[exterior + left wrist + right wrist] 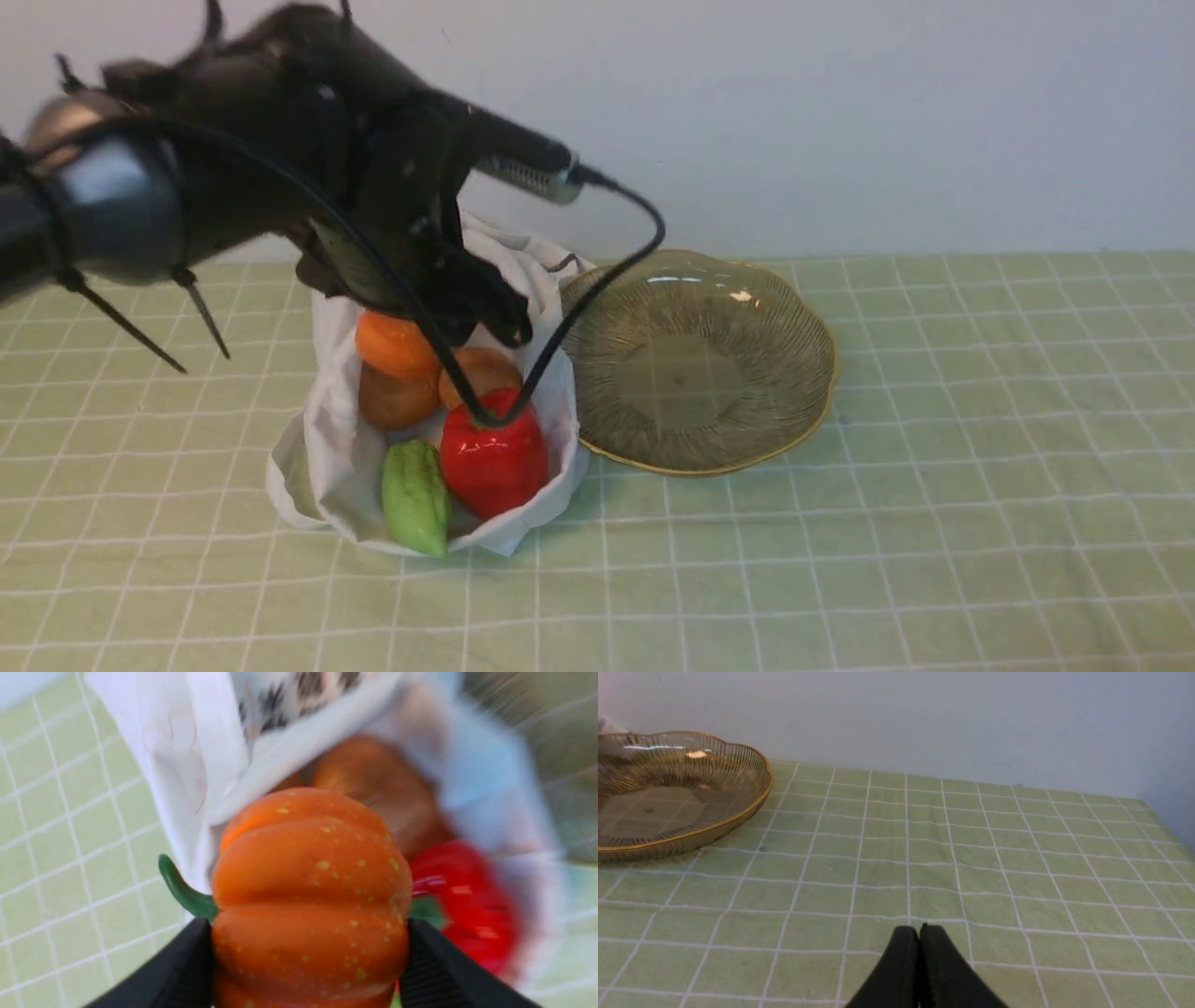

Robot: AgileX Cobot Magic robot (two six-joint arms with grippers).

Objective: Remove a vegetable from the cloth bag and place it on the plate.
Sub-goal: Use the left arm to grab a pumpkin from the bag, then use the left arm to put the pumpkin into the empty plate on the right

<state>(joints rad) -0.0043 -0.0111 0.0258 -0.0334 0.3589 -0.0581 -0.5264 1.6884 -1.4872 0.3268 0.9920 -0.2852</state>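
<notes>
Two black fingers (187, 966) of your left gripper (306, 933) press on opposite sides of the orange pumpkin (308, 877) — the jaws are spread wide and clamp it, with its green stem poking out sideways. You have it at the open mouth of the cloth bag (327, 448), above the brownish round pieces inside. Toward the bag's near end, the red bell pepper (493, 457) and the bumpy green gourd (415, 497) lie side by side. Right of the bag, up against its fabric, sits the amber glass plate (803, 355). Your right gripper (919, 933) has its jaws pressed together on nothing. It hovers over the green checked tablecloth (934, 467), on the far side of the plate from the bag.
</notes>
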